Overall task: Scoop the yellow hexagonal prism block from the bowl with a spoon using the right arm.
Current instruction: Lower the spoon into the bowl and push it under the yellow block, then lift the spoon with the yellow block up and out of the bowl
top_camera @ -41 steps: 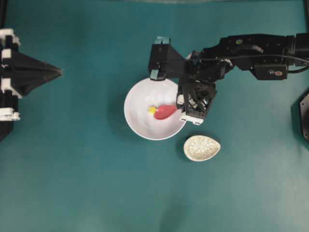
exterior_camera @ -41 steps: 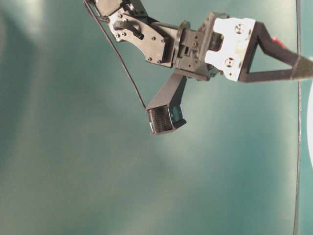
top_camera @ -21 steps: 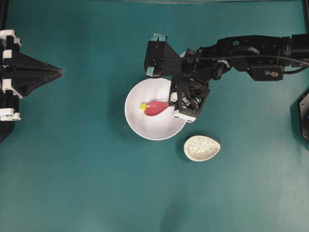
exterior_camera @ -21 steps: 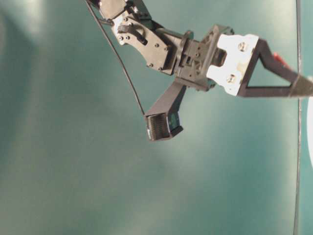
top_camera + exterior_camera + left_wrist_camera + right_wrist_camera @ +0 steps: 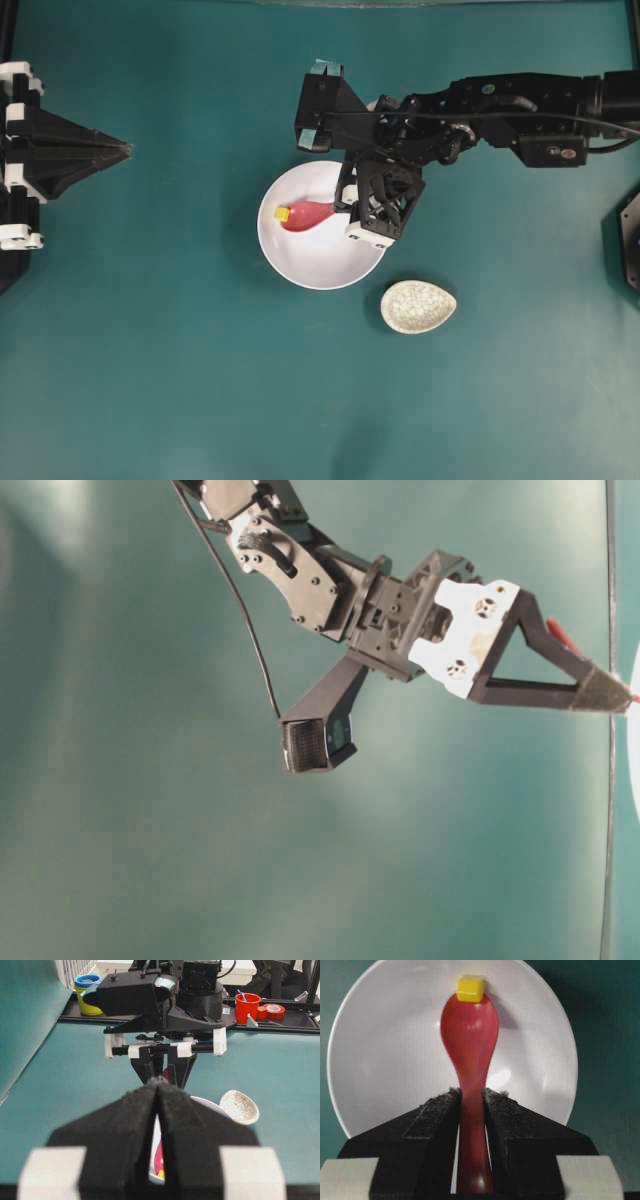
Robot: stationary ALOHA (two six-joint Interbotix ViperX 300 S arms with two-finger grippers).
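Note:
The white bowl (image 5: 320,262) sits mid-table. My right gripper (image 5: 345,207) is shut on the handle of the red-pink spoon (image 5: 305,214), with the scoop pointing left inside the bowl. The yellow block (image 5: 283,213) lies at the scoop's tip near the bowl's left wall. In the right wrist view the gripper (image 5: 471,1094) clamps the spoon (image 5: 470,1030), and the block (image 5: 470,989) touches the tip against the bowl's (image 5: 385,1060) far wall. My left gripper (image 5: 125,150) is shut and empty at the far left; its wrist view (image 5: 158,1085) faces the bowl (image 5: 210,1105).
A small speckled cream oval dish (image 5: 418,306) lies just right of and below the bowl. Behind the table, the left wrist view shows a red cup (image 5: 247,1007), a tape roll (image 5: 272,1010) and a yellow-and-blue cup (image 5: 87,990).
My right gripper has moved the spoon leftward across the bowl. The yellow block has travelled with the scoop's tip from the bowl's middle toward its left wall. The left arm has not moved.

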